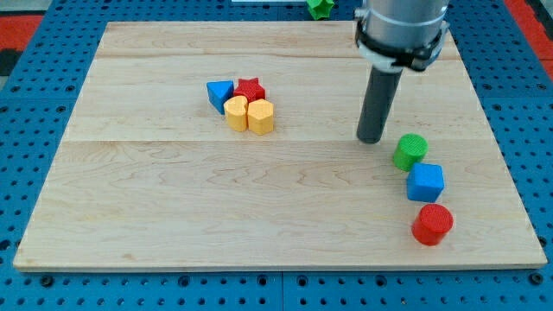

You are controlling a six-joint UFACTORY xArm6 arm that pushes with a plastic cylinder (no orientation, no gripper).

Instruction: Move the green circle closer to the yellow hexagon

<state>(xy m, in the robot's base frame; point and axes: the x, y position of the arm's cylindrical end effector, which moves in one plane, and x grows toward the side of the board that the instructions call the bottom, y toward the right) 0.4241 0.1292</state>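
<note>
A pale wooden board (173, 207) is laid over a blue pegboard surface (34, 52), with red matting glimpsed at the view's top corners. My tip (371, 138) is planted on the wood, a bare rod with nothing to open or close, so no grip state can be told. The green circle (410, 152) is found just beside my tip, to its right and a touch below, apart from it. Below that, a blue cube (425, 182) and a red cylinder (432, 225) are lined up. Well away to my tip's left, the yellow hexagon (237, 113) is packed against a yellow block (261, 116), a red star (251, 89) and a blue triangle (220, 93). A green block (320, 8) is seen off the board at the top.
</note>
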